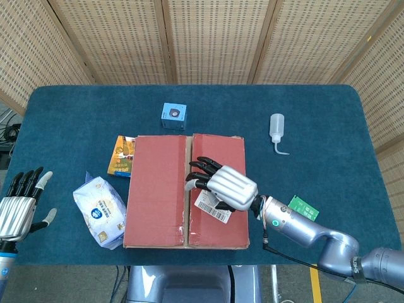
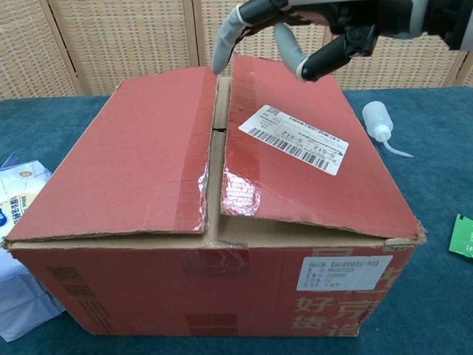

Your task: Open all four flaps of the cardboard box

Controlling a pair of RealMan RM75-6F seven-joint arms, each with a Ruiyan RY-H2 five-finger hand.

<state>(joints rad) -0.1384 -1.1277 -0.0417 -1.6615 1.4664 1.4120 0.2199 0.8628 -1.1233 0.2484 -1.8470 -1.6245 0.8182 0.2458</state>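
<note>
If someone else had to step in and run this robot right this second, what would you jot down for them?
Right hand: open, fingers spread, hanging above the cardboard box near the seam between its two top flaps; touching or not, I can't tell.
Left hand: open, holding nothing, at the table's left edge.
Box: middle of the table, both top flaps nearly flat, the right flap slightly raised.
Done: no flap is open.
Left: open all four flaps, probably starting at the seam.
</note>
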